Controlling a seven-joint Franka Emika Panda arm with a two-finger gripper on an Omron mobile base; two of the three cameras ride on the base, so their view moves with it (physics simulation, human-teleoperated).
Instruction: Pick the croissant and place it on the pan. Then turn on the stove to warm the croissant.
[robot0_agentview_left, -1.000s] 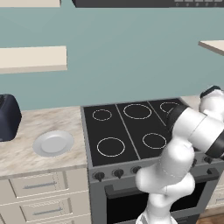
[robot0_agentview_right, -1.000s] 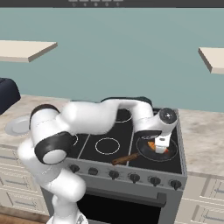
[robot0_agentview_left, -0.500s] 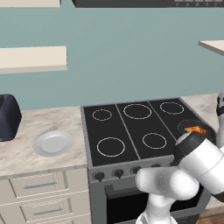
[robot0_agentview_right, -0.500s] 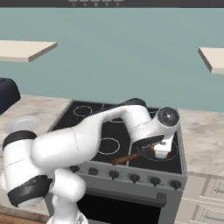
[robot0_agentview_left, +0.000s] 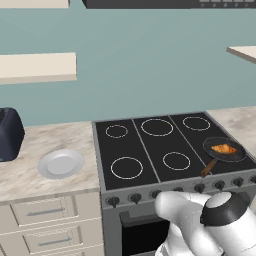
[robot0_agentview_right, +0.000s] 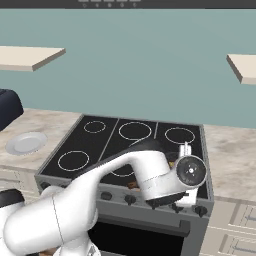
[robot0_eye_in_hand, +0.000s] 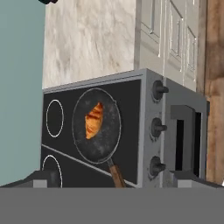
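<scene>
Since the earlier frames, the arm has been swinging down off the cooktop and in front of the range, so I am now seeing the pan uncovered in the left base view, while the base cameras are holding the same framing.

I am reading the scene from largest to smallest. The stove (robot0_agentview_left: 150, 150) is sitting between two stretches of marbled counter (robot0_agentview_left: 45, 150), its black glass top carrying white burner rings and its front edge carrying a row of dark knobs (robot0_eye_in_hand: 158, 128). The arm (robot0_agentview_right: 125, 180) is arching low across the stove front in the right base view, with its wrist at the front right corner. The plate (robot0_agentview_left: 61, 164) is lying on the counter left of the stove, well apart from the pan. A dark appliance (robot0_agentview_left: 9, 134) is standing at the far left of that counter.

The pan (robot0_agentview_left: 224, 150) is resting on the front right burner, its wooden handle angling toward the knob row. The croissant (robot0_agentview_left: 224, 148) is lying inside the pan, near its middle.

The gripper (robot0_agentview_right: 189, 192) is hanging at the stove's front right corner. I can make out the fingers themselves, and the jaws are standing fully apart and are holding nothing.
</scene>
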